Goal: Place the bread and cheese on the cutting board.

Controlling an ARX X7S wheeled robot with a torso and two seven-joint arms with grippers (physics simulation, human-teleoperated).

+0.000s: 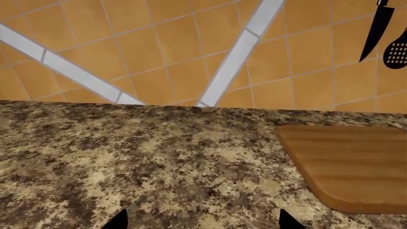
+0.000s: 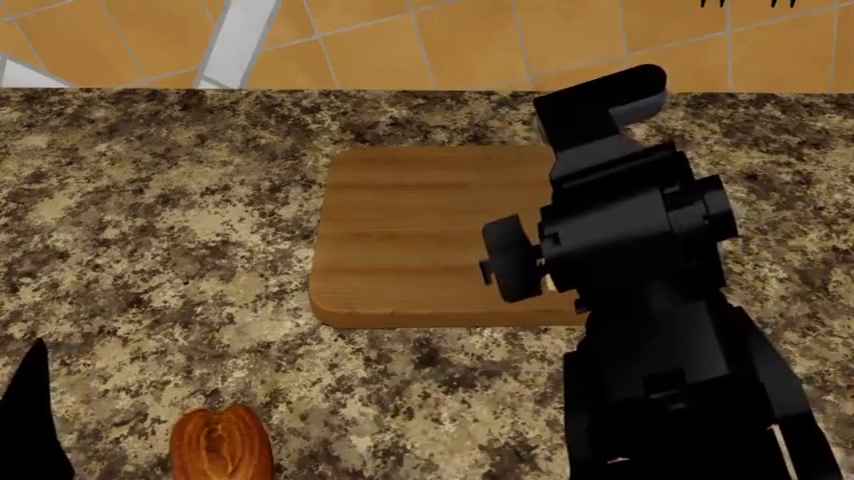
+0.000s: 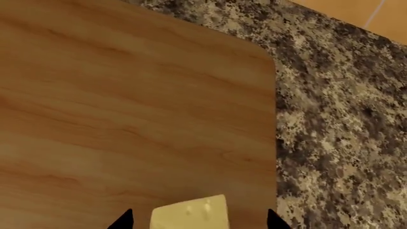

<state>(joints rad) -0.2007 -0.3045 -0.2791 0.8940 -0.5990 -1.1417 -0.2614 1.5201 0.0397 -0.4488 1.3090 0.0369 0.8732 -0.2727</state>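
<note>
Our right gripper [image 3: 197, 223] hangs over the cutting board [image 2: 400, 235], jaws wide around the cheese [image 3: 190, 212]; left gripper [image 1: 202, 222] wide, empty; bread [image 2: 222, 445] lower left.

Brown striped cutting board [image 2: 414, 235], pale yellow cheese [image 3: 190, 213], seemingly orange-brown bread [image 2: 223, 447].

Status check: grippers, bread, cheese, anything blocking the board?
Right gripper over cutting board, jaws apart, cheese between fingertips. Left gripper open, empty, over counter. Bread on counter, off board. Board unobstructed.
</note>
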